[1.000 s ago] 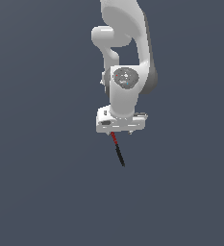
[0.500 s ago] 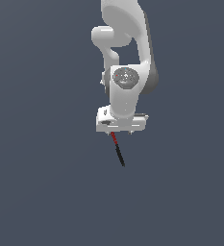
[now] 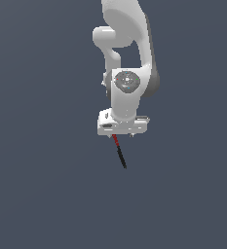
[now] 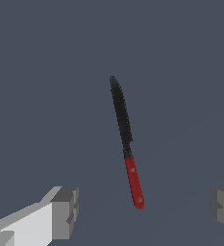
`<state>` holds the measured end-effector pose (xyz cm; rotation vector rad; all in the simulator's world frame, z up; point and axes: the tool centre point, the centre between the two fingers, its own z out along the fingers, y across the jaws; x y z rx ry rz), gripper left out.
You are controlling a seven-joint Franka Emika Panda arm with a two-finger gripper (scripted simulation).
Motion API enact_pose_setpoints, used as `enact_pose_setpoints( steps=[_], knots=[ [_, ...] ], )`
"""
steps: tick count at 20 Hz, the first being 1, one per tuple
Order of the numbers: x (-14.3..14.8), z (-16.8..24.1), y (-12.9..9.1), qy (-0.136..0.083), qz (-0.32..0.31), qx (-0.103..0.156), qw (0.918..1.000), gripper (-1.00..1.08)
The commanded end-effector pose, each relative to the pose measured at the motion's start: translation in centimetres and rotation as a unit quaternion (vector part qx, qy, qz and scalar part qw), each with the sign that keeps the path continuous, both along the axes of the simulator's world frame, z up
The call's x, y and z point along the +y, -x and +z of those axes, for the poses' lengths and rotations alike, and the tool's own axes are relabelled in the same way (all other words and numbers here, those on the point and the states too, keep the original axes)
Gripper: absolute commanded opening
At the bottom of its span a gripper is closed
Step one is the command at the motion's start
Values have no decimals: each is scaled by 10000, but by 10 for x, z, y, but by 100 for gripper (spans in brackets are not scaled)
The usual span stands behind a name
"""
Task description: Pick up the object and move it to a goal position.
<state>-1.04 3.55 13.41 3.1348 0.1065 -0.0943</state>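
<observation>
The object is a thin knife with a red handle and a black blade, lying on the dark grey floor. In the exterior view its red end sits right under my gripper (image 3: pixel 121 135) and its black end points away and down the picture. In the wrist view the knife (image 4: pixel 125 139) lies between my two fingers, its red end nearest the gripper (image 4: pixel 144 209). The fingers (image 4: pixel 65 211) stand wide apart, one on each side, and do not touch the knife. The gripper is open and empty.
A plain dark grey floor (image 3: pixel 47 194) fills both views. The white arm (image 3: pixel 129 87) rises straight above the gripper. No goal marker shows.
</observation>
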Motion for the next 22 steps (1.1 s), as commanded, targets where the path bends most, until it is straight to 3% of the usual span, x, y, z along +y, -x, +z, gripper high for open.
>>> enact_pose_setpoints(
  steps=[1, 13, 22],
  knots=[
    [-1, -8, -1, -5, 92, -24, 10000, 100],
    [-5, -65, -6, -48, 840, -251, 9961, 100],
    [-5, -76, -5, -56, 967, -284, 9949, 100]
  ],
)
